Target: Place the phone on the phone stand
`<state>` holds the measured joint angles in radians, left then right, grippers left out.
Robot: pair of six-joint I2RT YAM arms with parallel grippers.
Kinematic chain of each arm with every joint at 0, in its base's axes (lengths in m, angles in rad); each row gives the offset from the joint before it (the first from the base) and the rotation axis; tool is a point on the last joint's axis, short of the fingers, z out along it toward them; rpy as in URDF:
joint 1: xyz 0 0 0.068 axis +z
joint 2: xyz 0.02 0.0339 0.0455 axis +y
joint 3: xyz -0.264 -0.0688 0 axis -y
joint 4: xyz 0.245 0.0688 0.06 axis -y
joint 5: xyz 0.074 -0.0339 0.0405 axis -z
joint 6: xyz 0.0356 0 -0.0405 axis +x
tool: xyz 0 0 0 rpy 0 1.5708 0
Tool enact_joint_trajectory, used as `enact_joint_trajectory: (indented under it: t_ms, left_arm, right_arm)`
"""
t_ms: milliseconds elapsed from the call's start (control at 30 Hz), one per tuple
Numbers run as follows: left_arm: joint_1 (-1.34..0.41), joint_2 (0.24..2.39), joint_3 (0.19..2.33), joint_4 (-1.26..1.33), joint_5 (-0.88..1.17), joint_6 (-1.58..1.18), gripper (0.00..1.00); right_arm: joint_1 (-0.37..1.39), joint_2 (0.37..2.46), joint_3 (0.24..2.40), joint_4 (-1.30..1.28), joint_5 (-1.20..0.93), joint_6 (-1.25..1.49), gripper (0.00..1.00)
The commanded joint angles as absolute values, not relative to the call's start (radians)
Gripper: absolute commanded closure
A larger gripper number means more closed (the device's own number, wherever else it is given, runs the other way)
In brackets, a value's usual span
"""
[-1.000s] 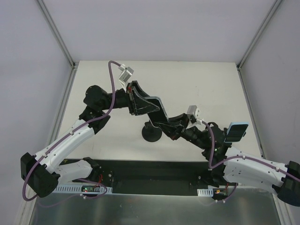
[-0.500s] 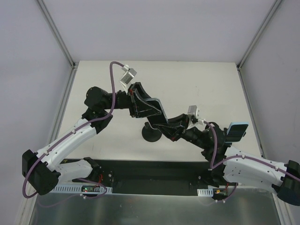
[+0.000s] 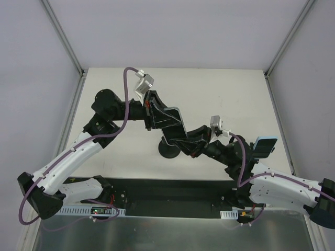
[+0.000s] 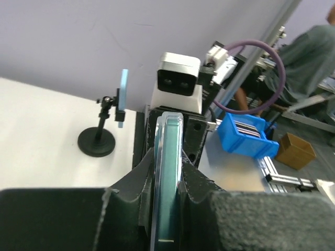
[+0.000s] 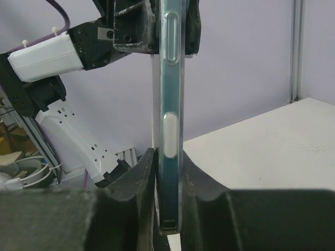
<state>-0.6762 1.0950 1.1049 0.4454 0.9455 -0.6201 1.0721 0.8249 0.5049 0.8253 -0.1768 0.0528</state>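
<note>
Grip: my left pincer clenched on one end of slim black-screened, silver-rimmed phone | my right pincer clenched on the other end | phone held mid-scene off white surface, just far of small black disc-based phone stand.

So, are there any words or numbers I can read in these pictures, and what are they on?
No words or numbers can be read anywhere.
phone: its thin edge and black face show, with no writing on it.
blue bin: black and white stripes at its top, too blurred to make out any letters.
light-blue phone: too small to show any writing.
</note>
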Motion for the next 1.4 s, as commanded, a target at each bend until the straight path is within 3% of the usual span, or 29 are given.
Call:
enact_joint_trajectory:
  t_ms: [0,67,100,167,300,367,533,633,767,900,1033,1167,1367]
  left_arm:
    - [-0.683,1.008,1.219,0.045,0.772,-0.488,1.0]
    - [-0.681,0.971,1.212,0.017,0.689,-0.485,1.0]
    - [-0.681,0.96,1.204,0.005,0.666,-0.477,1.0]
    - [-0.681,0.928,1.206,-0.038,0.605,-0.466,1.0]
    - [-0.681,0.897,1.224,-0.122,0.534,-0.439,1.0]
    - [-0.681,0.887,1.236,-0.161,0.497,-0.431,1.0]
    - [-0.681,0.862,1.296,-0.331,0.238,-0.416,1.0]
    - [-0.681,0.841,1.31,-0.379,0.174,-0.4,1.0]
    - [-0.68,0.795,1.296,-0.446,0.202,-0.371,1.0]
    - [-0.68,0.727,1.234,-0.506,0.216,-0.368,1.0]
    - [-0.68,0.615,1.141,-0.514,0.238,-0.361,1.0]
    - [-0.68,0.558,1.082,-0.512,0.244,-0.344,1.0]
    - [-0.681,0.589,1.078,-0.509,0.287,-0.336,1.0]
  right_arm:
    - [1.054,0.818,0.586,0.754,-0.04,-0.044,0.69]
    - [1.057,0.827,0.627,0.692,-0.006,-0.066,0.58]
    - [1.055,0.839,0.643,0.628,0.026,-0.075,0.46]
    - [1.055,0.851,0.684,0.548,0.061,-0.101,0.32]
    - [1.054,0.87,0.715,0.479,0.095,-0.127,0.1]
    - [1.055,0.874,0.729,0.424,0.132,-0.129,0.03]
    - [1.046,0.928,0.851,0.16,0.55,-0.017,0.04]
    - [1.031,0.988,0.949,0.005,0.615,-0.029,0.03]
    - [1.028,1.089,1.122,-0.298,0.565,-0.083,0.03]
    - [1.029,1.077,1.174,-0.42,0.488,-0.066,0.01]
    - [1.041,1.045,1.123,-0.451,0.334,0.027,0.13]
    - [1.167,1.051,1.089,-0.457,0.477,0.141,0.15]
    - [1.221,1.166,1.161,-0.576,0.617,0.202,0.17]
